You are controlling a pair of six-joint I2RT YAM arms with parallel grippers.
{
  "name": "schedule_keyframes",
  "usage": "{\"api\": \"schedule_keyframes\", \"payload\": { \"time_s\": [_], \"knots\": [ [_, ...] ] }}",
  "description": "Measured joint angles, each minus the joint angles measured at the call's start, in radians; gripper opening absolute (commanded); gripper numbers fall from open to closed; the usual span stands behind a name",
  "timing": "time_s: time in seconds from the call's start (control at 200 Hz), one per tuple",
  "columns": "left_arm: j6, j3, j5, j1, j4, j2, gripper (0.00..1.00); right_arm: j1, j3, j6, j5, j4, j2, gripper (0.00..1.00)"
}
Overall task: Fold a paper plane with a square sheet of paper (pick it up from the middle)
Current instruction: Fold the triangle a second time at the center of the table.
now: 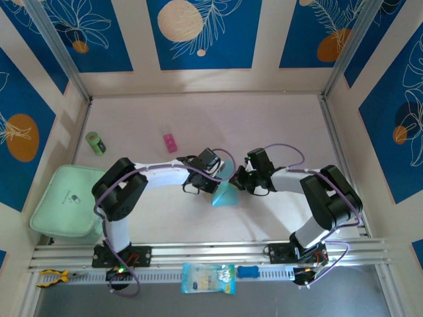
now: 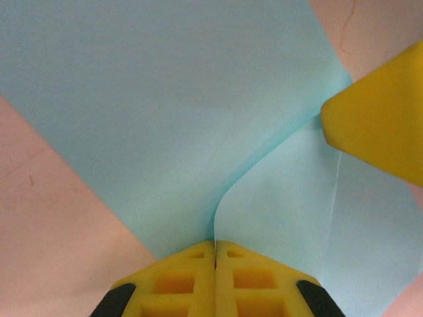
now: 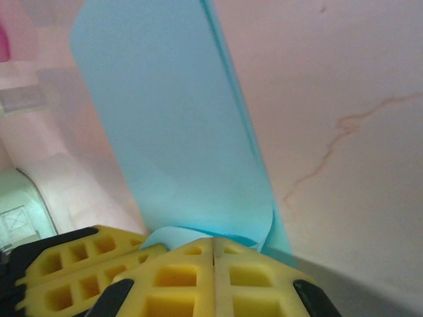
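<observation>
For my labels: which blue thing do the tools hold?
The light cyan sheet of paper, pinched by the left tool and right tool mid-table; the printed packet and dark blue piece lie apart by the near rail.

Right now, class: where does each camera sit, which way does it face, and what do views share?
Top external: above and behind the robot, looking down on the table, left hand, right hand and square sheet of paper.
Left wrist: behind the shut left hand, looking along it at the sheet.
Right wrist: behind the shut right hand, looking along it at the sheet.
Shared: every view has the sheet.
</observation>
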Motion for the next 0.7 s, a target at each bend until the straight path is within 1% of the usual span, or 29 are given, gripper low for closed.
{"api": "schedule_keyframes", "payload": {
  "time_s": [0.125,0.26,0.365,0.695],
  "knots": [
    [0.000,0.000,0.000,0.000,0.001,0.000,0.00,-0.014,-0.024,0.011,-0.006,0.044,0.016,0.00],
    [0.000,0.000,0.000,0.000,0.007,0.001,0.00,-0.041,-0.064,0.030,-0.048,0.118,0.016,0.00],
    [0.000,0.000,0.000,0.000,0.014,0.004,0.00,-0.060,-0.064,0.030,-0.057,0.111,0.013,0.00],
    [0.000,0.000,0.000,0.000,0.020,0.005,0.00,-0.093,-0.042,0.018,0.010,0.040,-0.011,0.00]
  ]
}}
